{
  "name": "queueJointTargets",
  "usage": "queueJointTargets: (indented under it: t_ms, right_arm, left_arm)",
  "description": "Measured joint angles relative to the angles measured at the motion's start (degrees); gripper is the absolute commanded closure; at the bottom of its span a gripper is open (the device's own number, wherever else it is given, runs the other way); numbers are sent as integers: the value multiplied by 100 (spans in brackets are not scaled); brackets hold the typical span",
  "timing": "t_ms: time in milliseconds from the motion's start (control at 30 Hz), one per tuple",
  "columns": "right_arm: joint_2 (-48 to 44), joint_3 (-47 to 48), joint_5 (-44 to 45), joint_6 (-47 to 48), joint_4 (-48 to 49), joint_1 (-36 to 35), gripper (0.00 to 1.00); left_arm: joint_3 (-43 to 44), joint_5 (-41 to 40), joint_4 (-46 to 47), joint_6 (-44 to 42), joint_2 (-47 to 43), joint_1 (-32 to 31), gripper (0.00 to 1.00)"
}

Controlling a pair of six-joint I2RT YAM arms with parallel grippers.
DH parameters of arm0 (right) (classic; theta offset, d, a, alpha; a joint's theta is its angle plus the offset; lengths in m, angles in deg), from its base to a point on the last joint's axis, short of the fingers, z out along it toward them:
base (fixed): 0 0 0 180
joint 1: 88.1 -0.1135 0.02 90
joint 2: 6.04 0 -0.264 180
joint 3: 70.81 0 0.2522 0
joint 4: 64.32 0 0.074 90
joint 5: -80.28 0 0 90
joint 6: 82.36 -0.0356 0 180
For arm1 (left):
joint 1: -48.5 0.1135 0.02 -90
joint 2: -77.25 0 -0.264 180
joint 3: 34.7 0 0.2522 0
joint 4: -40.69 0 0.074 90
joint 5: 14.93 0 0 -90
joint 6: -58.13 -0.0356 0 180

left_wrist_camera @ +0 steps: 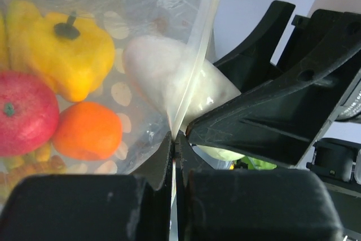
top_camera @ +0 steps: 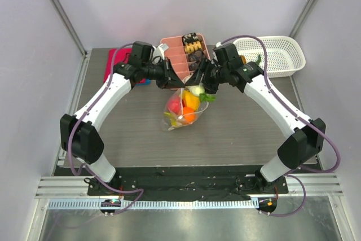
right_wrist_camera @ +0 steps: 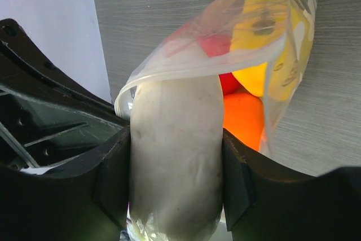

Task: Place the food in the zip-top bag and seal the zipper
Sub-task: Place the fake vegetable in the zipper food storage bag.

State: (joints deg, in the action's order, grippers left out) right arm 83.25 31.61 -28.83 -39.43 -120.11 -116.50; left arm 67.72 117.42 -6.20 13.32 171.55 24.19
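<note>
The clear dotted zip-top bag point(top_camera: 183, 110) hangs over the table's middle, holding a red apple point(left_wrist_camera: 22, 114), a yellow pepper point(left_wrist_camera: 67, 55) and an orange point(left_wrist_camera: 87, 130). My left gripper point(left_wrist_camera: 175, 139) is shut on the bag's mouth edge, where the pale zipper point(left_wrist_camera: 194, 55) runs. My right gripper point(right_wrist_camera: 176, 139) is shut on a long white food piece point(right_wrist_camera: 175, 162). That piece's tip lies inside the bag's open mouth point(right_wrist_camera: 127, 91), beside the orange point(right_wrist_camera: 243, 118). From above, the two grippers point(top_camera: 179, 80) point(top_camera: 199, 84) meet at the bag's top.
A pink divided tray point(top_camera: 172, 49) of dark snacks stands right behind the grippers. A white mesh basket point(top_camera: 276, 55) with a green piece point(top_camera: 258, 58) sits at the back right. A red object point(top_camera: 114, 63) lies at the back left.
</note>
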Motion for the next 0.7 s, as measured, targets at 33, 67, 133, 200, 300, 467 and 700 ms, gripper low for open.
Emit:
queueJointTargets:
  t_ms: [33, 67, 133, 200, 300, 467, 700]
  right_arm:
    - [7, 9, 79, -46, 4, -39, 84]
    - [26, 26, 177, -114, 0, -105, 80]
    - [63, 76, 356, -179, 0, -177, 69]
    - [122, 151, 599, -223, -2, -243, 52]
    - [203, 225, 896, -247, -11, -345, 37]
    - [258, 326, 1040, -354, -7, -389, 8]
    - [258, 328, 975, -382, -2, -389, 5]
  left_arm:
    - [0, 11, 11, 4, 0, 0, 100]
    - [-4, -4, 0, -2, 0, 0, 100]
    - [-24, -4, 15, 13, 0, 13, 100]
    - [-44, 22, 28, 52, 0, 24, 100]
    - [-48, 59, 74, 96, 0, 7, 100]
    - [-92, 140, 118, 142, 0, 15, 100]
    - [-181, 280, 208, 269, -4, 157, 100]
